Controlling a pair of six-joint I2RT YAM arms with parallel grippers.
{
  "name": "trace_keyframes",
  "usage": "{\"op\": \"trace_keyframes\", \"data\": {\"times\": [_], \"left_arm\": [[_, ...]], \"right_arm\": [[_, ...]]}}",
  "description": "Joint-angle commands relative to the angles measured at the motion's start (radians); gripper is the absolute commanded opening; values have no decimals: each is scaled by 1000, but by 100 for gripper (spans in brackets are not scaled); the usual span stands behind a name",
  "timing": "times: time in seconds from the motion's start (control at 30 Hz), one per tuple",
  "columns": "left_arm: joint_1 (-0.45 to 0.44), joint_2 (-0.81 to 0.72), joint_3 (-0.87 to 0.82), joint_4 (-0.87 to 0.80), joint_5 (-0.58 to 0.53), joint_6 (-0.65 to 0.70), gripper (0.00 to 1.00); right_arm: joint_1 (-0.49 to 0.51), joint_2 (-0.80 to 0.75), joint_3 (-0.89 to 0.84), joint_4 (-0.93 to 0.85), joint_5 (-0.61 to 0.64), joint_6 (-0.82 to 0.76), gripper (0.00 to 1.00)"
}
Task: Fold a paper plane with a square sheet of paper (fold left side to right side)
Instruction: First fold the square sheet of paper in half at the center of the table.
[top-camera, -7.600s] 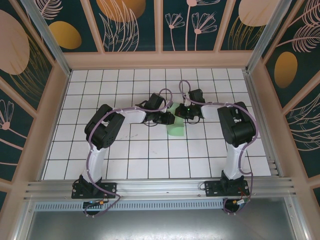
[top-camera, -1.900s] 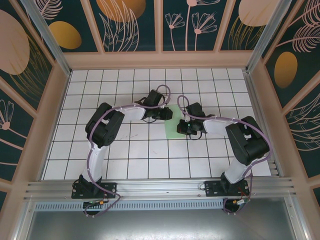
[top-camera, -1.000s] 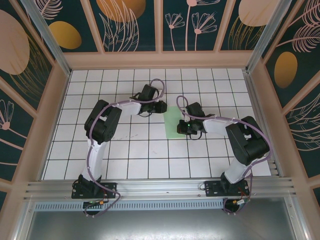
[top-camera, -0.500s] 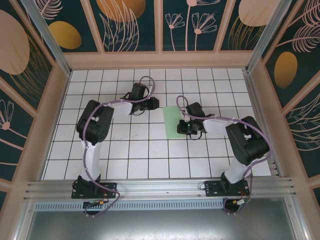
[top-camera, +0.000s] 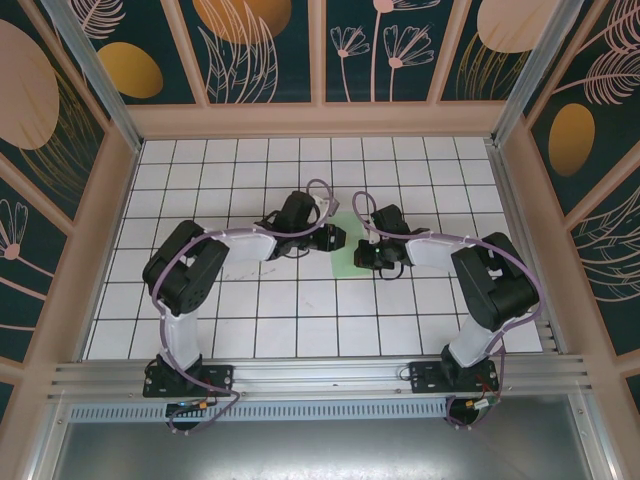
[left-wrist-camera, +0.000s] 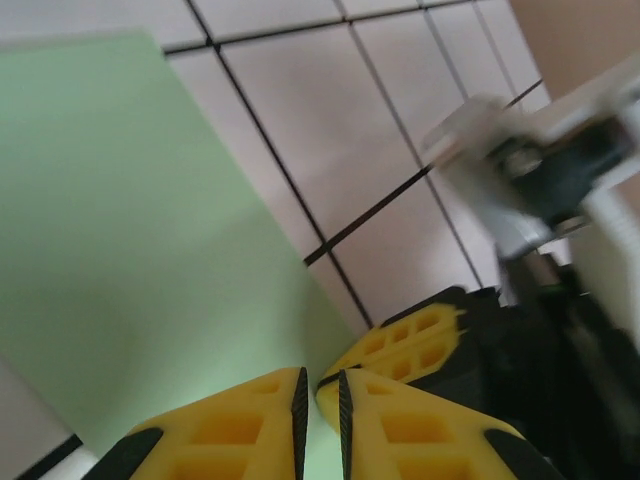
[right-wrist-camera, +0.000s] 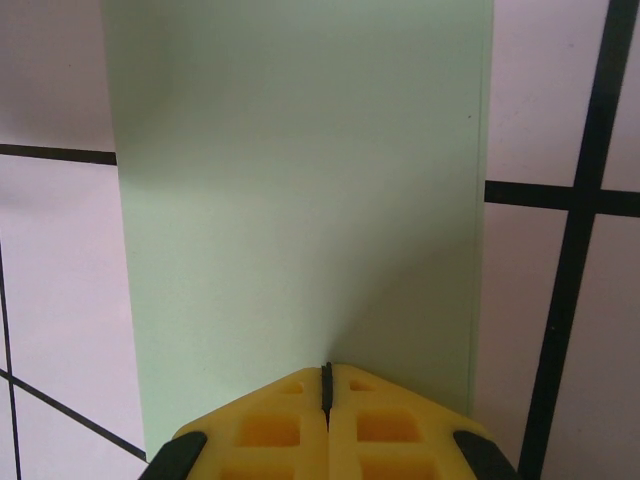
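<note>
Top view: square sheet of paper lies flat on the white-tiled counter, mid-counter, between the two arms. It reads as a narrow upright rectangle. Left gripper comes in from the left and sits over the sheet's upper-left part. Right gripper comes in from the right, over the sheet's right edge. The two grippers are close together with only a strip of green between them.

Left wrist: green sheet fills the left half, flat on the tiles, its long edge running diagonally. Left gripper fingers are nearly together with a thin slit left between them, and green shows through the slit. The tips are clear of the sheet. Just beyond sits a yellow finger of the right gripper, with that arm blurred behind it.

Right wrist: sheet is a tall strip running up out of frame, grid lines on both sides. Its right edge shows a faint doubled line. Right gripper fingers are fully together, with only a hairline seam between them. The tips sit over the sheet's near end, roughly centred on its width, nothing clamped between them.
</note>
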Motion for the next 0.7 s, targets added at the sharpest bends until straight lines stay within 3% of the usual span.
{"op": "trace_keyframes", "data": {"times": [0.0, 0.23, 0.67], "left_arm": [[6, 40, -7, 45, 14, -34, 20], [6, 101, 8, 46, 4, -27, 20], [10, 128, 45, -38, -191, 18, 21]], "right_arm": [[10, 43, -30, -140, 55, -2, 0], [13, 48, -28, -144, 59, -1, 0], [14, 51, -34, -176, 72, -16, 0]]}}
